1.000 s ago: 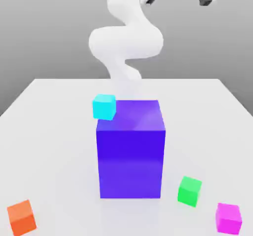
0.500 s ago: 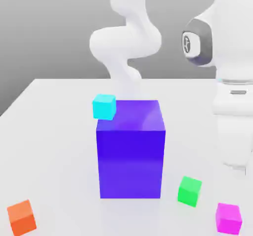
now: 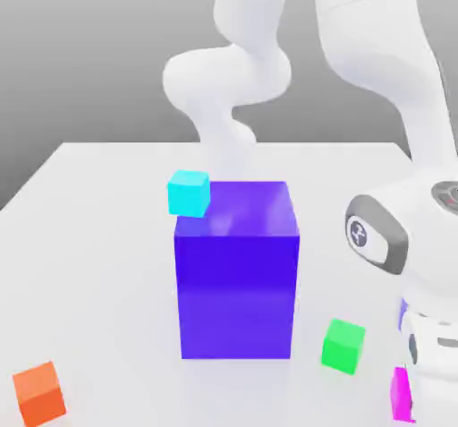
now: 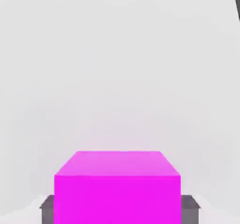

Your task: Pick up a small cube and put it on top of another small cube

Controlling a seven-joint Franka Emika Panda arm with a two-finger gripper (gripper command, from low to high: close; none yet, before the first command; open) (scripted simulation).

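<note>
Magenta cube (image 4: pixel 117 199) — between gripper (image 4: pixel 117 210) fingers, gripped

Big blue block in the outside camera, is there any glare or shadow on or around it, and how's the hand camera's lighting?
Exterior view: soft sheen on the blue block's top, faint bluish reflection before it; hand view: even pale light, faint pink tint beside the magenta cube.
</note>
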